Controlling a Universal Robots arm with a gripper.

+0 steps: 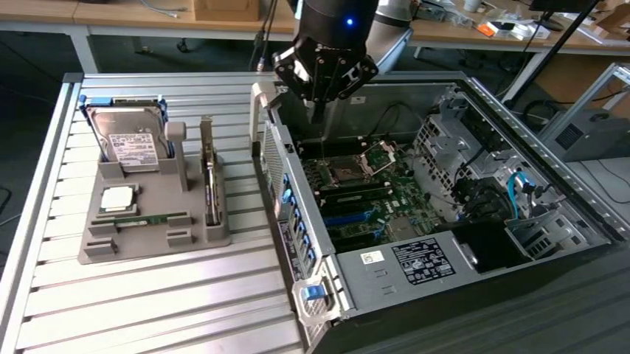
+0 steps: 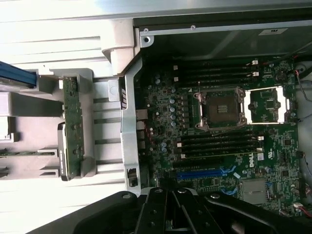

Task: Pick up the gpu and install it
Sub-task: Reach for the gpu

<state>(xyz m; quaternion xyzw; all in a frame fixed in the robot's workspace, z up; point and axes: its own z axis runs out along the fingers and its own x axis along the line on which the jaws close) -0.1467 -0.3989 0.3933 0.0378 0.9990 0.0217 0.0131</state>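
The gpu point(image 1: 208, 175) stands edge-on in a slot of the grey holder point(image 1: 147, 243) on the slatted table, at the exterior view's left of the open computer case point(image 1: 551, 199). In the wrist view the gpu point(image 2: 73, 127) is a narrow green strip with a metal bracket. My gripper point(image 1: 315, 116) hangs over the back part of the case, above the motherboard point(image 1: 379, 184) and apart from the gpu. Its fingers point(image 2: 155, 204) are drawn together into one thin tip, shut with nothing between them. A blue expansion slot point(image 2: 204, 173) lies on the motherboard point(image 2: 165, 112) beside the CPU socket point(image 2: 218, 108).
The holder also carries a silver hard drive point(image 1: 133, 144) with a white label, a CPU chip point(image 1: 118, 197) and a small green RAM stick point(image 1: 147, 219). The case's side wall point(image 1: 280, 169) rises between holder and motherboard. Drive cages and cables point(image 1: 492, 192) fill the case's far side.
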